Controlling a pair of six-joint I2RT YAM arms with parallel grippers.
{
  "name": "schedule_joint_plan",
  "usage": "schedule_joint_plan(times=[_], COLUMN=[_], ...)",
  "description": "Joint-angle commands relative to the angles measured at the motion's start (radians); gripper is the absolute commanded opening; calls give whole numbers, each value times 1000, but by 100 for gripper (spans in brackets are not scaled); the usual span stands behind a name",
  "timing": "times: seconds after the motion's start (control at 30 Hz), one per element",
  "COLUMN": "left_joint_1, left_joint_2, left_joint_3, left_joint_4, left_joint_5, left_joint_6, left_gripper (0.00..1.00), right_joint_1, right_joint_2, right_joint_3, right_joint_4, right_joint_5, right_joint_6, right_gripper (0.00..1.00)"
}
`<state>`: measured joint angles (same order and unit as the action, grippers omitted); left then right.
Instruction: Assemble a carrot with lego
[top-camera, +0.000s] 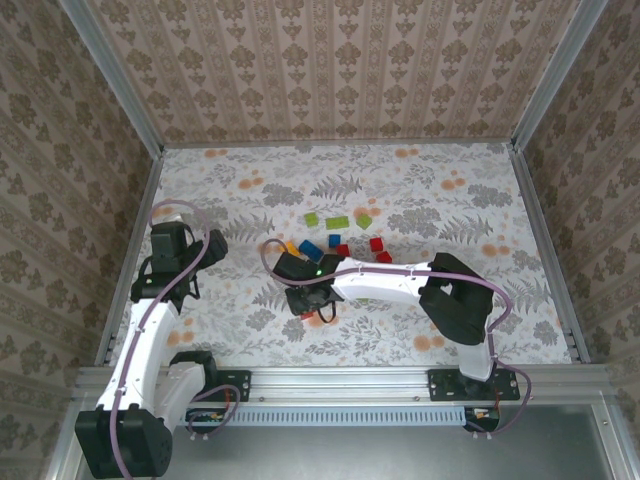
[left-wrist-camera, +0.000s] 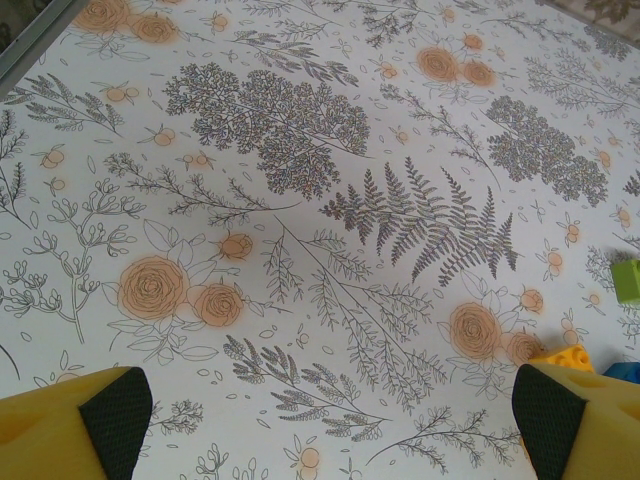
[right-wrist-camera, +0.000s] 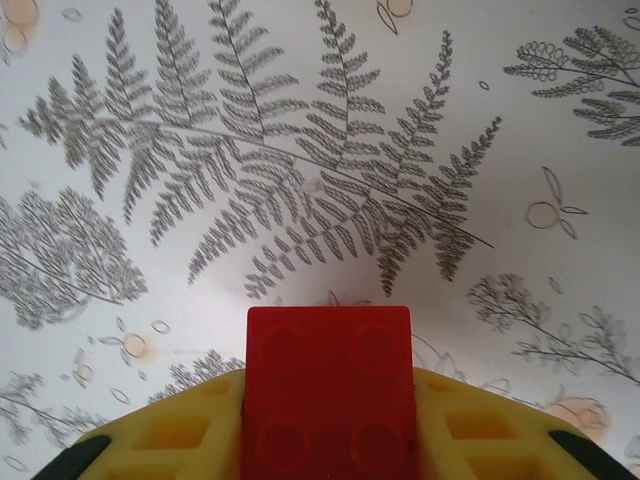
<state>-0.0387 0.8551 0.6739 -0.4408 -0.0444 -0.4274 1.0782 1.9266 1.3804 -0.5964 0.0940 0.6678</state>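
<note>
Floral-print paper covers the table (top-camera: 450, 190). Your right wrist camera shows a detail the overhead view cannot resolve. A square red lego brick (right-wrist-camera: 328, 370), smooth plastic with four faint circles on its face, sits pinched between the yellow moulded fingers (right-wrist-camera: 180, 432) of the right gripper (top-camera: 311, 306), whose jaws are clamped on it near the table's middle. Overhead, you can count the loose bricks just beyond: three green (top-camera: 337, 222), two blue (top-camera: 311, 250), three red (top-camera: 376, 243) and one orange-yellow (top-camera: 291, 246). Your left gripper (left-wrist-camera: 330, 405) is well off to the left, its black pads spread wide and holding nothing.
</note>
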Motion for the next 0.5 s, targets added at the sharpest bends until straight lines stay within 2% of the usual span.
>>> schedule_joint_plan(times=[0.0, 0.23, 0.47], left_joint_1=[-7, -10, -10], left_joint_2=[-9, -11, -4], left_joint_3=[-10, -8, -6], left_joint_4=[19, 12, 12], left_joint_5=[3, -5, -6], left_joint_6=[-7, -3, -3], left_gripper=[96, 96, 96], right_joint_1=[6, -20, -59], right_joint_2=[35, 104, 80], right_joint_3=[68, 190, 178], right_joint_4=[-157, -302, -251], right_joint_5=[56, 114, 101], right_joint_6=[-160, -387, -443], right_gripper=[27, 27, 27])
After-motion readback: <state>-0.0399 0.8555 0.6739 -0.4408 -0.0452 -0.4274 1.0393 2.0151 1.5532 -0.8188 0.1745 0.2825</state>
